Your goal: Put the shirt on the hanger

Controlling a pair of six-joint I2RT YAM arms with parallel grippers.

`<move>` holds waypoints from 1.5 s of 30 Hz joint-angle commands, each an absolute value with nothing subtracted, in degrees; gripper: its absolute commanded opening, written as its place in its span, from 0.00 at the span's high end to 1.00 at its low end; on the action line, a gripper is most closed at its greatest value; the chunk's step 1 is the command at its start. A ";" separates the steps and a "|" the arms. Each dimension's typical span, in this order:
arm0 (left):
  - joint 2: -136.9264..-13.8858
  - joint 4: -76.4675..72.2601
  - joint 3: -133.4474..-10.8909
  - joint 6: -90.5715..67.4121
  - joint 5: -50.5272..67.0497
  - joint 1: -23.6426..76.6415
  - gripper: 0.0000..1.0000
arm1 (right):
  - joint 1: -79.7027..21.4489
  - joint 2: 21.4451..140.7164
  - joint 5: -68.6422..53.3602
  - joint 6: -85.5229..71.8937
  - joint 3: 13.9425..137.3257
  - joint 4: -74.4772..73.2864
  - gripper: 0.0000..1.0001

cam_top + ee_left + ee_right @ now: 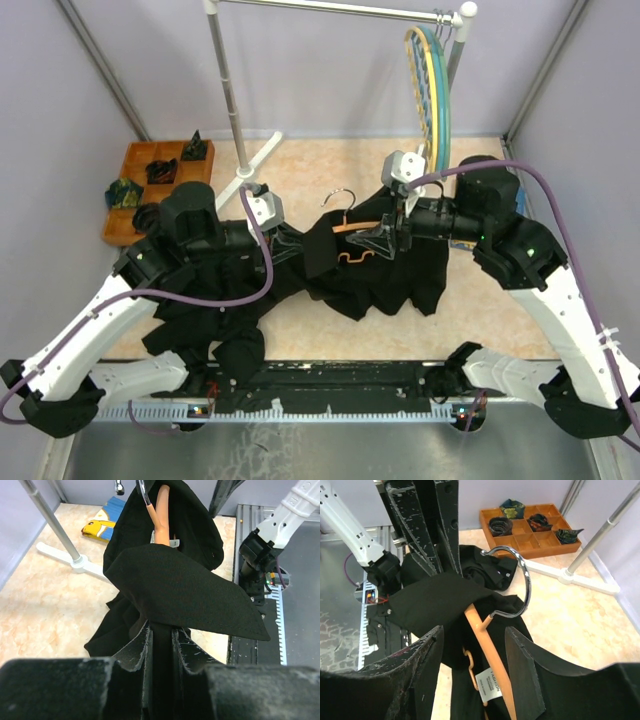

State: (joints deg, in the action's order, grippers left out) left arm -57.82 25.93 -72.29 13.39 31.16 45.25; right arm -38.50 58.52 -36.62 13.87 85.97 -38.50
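Right wrist: tag [487, 682] on shirt [435, 600] reads "FASHION"; right fingers [525, 667] apart astride hanger [487, 640]; left fingers [132, 652] pinch shirt.

Pale lilac walls [330, 80] seen on three sides, a beige marbled floor [330, 170] evenly lit, a white clothes rack [227, 90] stood at the back, teal and yellow hangers [436, 95] hung from its rail, an orange compartment tray [137, 157] set in the far left corner, a brushed metal plate [300, 450] laid along the near edge
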 commanded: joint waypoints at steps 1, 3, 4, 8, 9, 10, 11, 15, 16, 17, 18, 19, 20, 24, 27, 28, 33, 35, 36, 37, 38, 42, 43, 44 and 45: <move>-57.39 24.20 -74.90 14.85 34.50 45.22 1.00 | -38.51 57.40 -33.64 11.80 85.05 -37.31 0.47; -57.55 24.28 -74.90 14.92 34.65 45.26 1.00 | -38.50 56.70 -33.47 9.01 82.80 -32.87 0.48; -57.57 24.30 -74.86 14.96 34.63 45.22 1.00 | -38.51 56.43 -33.93 7.27 81.67 -30.77 0.49; -57.98 24.33 -74.94 15.04 34.80 45.26 1.00 | -38.50 56.59 -35.81 2.40 79.52 -25.55 0.53; -58.00 24.34 -74.91 15.03 34.93 45.26 1.00 | -38.52 56.93 -35.85 1.83 79.47 -25.05 0.53; -58.05 24.35 -75.03 15.03 35.02 45.26 1.00 | -38.50 57.07 -35.76 1.27 79.43 -24.52 0.54; -58.09 24.41 -74.97 15.03 35.11 45.26 1.00 | -38.51 57.18 -35.72 0.83 79.33 -23.85 0.56; -57.96 24.43 -74.67 15.03 34.83 45.24 1.00 | -38.50 57.56 -37.10 -0.34 78.99 -22.51 0.63; -57.97 24.36 -74.60 15.05 34.70 45.26 1.00 | -38.51 57.57 -37.17 -0.39 78.78 -22.50 0.65; -57.78 24.28 -74.50 15.03 34.57 45.21 1.00 | -38.51 57.51 -37.18 -0.43 78.53 -22.51 0.67; -57.64 24.18 -74.46 15.03 34.37 45.26 1.00 | -38.52 57.51 -37.11 -0.37 78.26 -22.65 0.68; -57.53 24.09 -74.38 15.05 34.14 45.24 1.00 | -38.56 57.48 -37.09 -0.34 77.88 -22.78 0.69; -57.42 24.04 -74.40 15.04 33.98 45.26 1.00 | -38.53 57.46 -37.02 -0.27 77.64 -22.89 0.68; -57.31 23.86 -74.36 15.05 33.82 45.26 1.00 | -38.53 57.39 -36.61 -0.15 76.68 -22.96 0.67; -57.40 23.69 -74.38 14.87 33.69 45.22 1.00 | -38.51 57.51 -36.63 -0.35 76.42 -22.79 0.73; -57.39 23.58 -74.36 14.71 33.43 45.26 1.00 | -38.52 57.55 -36.60 -0.27 76.47 -22.84 0.77; -56.61 21.80 -73.72 11.46 26.91 45.24 0.74 | -38.50 56.49 -29.15 0.47 77.16 -21.50 1.00; -55.84 20.52 -73.36 8.88 22.62 45.26 0.51 | -38.52 55.42 -23.44 0.59 77.17 -18.65 1.00; -55.31 19.79 -73.08 8.35 20.77 45.24 0.43 | -38.50 55.01 -20.41 0.54 77.17 -17.48 1.00; -54.80 18.77 -72.66 7.30 19.16 45.26 0.38 | -38.52 54.87 -17.14 0.64 77.41 -16.60 1.00; -54.30 17.70 -72.28 6.31 17.30 45.26 0.33 | -38.56 55.08 -14.05 0.88 77.88 -16.19 1.00; -53.35 14.45 -71.26 3.13 9.29 45.26 0.19 | -38.56 56.84 -3.53 1.36 80.73 -15.59 1.00; -53.43 13.85 -71.28 2.07 6.84 45.26 0.16 | -38.55 57.38 -1.13 1.14 81.23 -15.48 1.00; -53.71 13.06 -71.30 1.08 4.77 45.24 0.09 | -38.56 58.03 1.09 0.76 81.96 -15.51 1.00; -54.08 12.20 -71.44 -0.44 2.08 45.26 0.06 | -38.54 58.72 3.64 0.16 82.91 -15.71 1.00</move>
State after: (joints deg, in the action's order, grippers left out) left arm -53.80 17.80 -71.85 5.63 14.13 45.25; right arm -38.48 57.47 -10.41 0.40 77.14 -22.24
